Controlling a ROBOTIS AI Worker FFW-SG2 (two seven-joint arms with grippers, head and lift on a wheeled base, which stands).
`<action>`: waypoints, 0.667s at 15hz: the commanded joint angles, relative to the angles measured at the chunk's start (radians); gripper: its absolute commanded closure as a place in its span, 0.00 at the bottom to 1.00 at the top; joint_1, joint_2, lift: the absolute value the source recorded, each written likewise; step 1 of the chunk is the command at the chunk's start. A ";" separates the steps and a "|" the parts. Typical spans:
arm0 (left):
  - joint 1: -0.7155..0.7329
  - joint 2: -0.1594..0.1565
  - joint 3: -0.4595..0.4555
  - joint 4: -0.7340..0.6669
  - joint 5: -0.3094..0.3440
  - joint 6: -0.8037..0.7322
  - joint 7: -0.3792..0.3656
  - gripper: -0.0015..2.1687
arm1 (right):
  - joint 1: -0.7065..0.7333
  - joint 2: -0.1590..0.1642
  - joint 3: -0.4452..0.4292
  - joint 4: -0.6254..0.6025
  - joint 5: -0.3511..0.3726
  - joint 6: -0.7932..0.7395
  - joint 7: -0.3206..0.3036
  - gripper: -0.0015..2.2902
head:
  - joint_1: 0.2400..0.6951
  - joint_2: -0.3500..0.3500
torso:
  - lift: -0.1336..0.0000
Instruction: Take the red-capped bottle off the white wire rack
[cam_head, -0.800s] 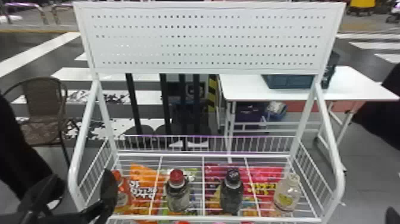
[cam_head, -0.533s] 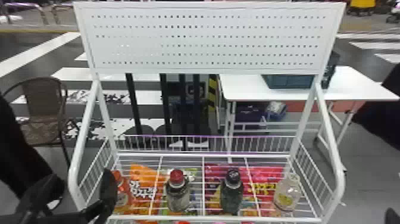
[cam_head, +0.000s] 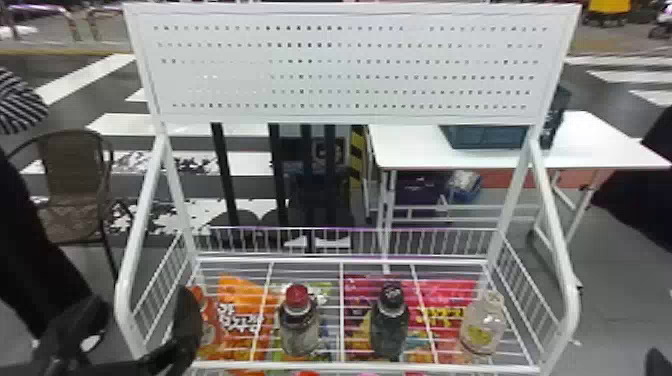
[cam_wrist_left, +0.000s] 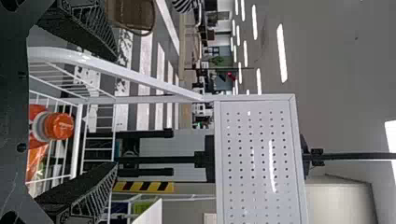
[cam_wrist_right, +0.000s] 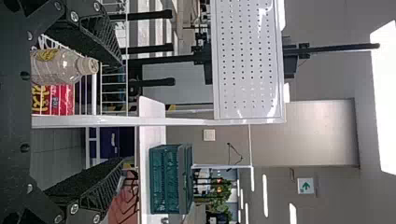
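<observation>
Ceiling (cam_wrist_left: 327, 60), left wrist view, red-capped bottle (cam_head: 300, 330), head view

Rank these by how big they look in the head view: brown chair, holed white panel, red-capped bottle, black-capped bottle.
Holed white panel
Brown chair
Red-capped bottle and black-capped bottle: too alike to rank

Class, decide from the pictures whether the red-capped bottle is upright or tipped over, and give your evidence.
Upright: the red-capped bottle stands on the white wire rack, its red cap topmost and body below.
</observation>
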 joint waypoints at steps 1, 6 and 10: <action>0.006 0.002 -0.060 0.045 -0.004 -0.021 0.023 0.04 | -0.007 -0.001 0.003 0.002 0.001 0.000 0.000 0.08 | 0.57 0.50 | 1.00; -0.051 0.006 -0.280 0.329 -0.063 -0.408 0.136 0.04 | -0.013 -0.001 0.007 -0.001 0.003 0.000 -0.001 0.08 | 0.57 0.50 | 1.00; -0.175 0.003 -0.422 0.532 -0.098 -0.408 0.190 0.04 | -0.015 -0.001 0.013 0.003 0.009 0.000 0.000 0.08 | 0.57 0.50 | 1.00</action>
